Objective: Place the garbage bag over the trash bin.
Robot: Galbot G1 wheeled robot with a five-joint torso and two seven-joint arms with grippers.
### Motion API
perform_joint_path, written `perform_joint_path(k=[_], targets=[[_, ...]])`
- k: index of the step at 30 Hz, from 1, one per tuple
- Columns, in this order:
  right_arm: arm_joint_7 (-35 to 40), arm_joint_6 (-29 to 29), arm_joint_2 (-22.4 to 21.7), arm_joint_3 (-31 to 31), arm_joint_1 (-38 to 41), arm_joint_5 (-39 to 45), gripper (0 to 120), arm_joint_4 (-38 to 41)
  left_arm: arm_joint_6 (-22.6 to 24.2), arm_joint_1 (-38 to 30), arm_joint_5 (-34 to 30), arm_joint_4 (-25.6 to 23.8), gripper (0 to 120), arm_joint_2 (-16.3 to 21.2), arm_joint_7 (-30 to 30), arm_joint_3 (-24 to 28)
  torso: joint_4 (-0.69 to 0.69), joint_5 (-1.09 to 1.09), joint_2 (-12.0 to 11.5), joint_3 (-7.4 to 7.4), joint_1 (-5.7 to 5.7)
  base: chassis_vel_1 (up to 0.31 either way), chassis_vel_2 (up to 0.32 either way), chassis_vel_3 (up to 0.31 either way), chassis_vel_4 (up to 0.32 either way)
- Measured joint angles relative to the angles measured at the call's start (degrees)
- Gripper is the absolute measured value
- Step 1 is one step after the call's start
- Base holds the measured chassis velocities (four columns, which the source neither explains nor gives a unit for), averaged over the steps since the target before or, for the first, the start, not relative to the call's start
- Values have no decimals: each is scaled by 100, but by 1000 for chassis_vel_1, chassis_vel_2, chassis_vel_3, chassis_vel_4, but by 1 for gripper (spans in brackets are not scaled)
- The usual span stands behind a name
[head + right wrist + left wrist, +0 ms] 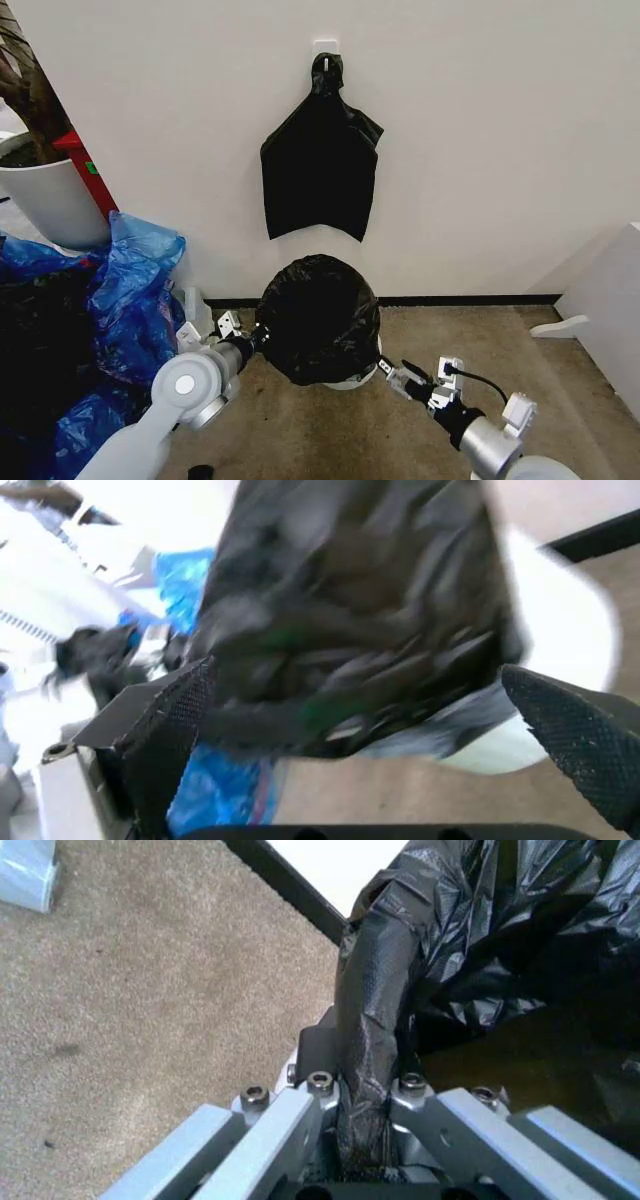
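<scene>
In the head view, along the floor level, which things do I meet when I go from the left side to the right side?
Blue plastic bags → left end effector → garbage bag draped over the trash bin → right end effector → white furniture at the right edge.

- You've got even, bright room light on the head view, soft shadows only.
- Your right wrist view is smeared; the garbage bag (pixel 350 622) blurs badly.
- Left wrist view's sharp, gloss glinting on crinkles.
</scene>
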Motion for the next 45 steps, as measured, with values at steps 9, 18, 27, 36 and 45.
perform_joint_path(k=[9,18,27,36,45], targets=[[1124,-305,253,-767,687,43,100,-290,-52,25,-24,-167,0,-47,-140,108,2,1,0,0,0,0,0,0,0],[1286,-324,274,-838,835,-184,100,-634,-67,3,-196,-268,0,-53,-208,83,1,1,0,0,0,0,0,0,0],[1063,-176,168,-743,711,-706,100,-668,-67,-36,-302,-281,0,-99,-255,89,1,1,0,0,0,0,0,0,0],[781,-142,151,-730,425,-832,100,-259,20,9,67,-285,0,-72,-188,168,2,0,0,0,0,0,0,0,0],[196,319,157,-444,-81,-1612,100,216,155,98,1650,-171,0,45,217,364,1,0,0,0,0,0,0,0,0]])
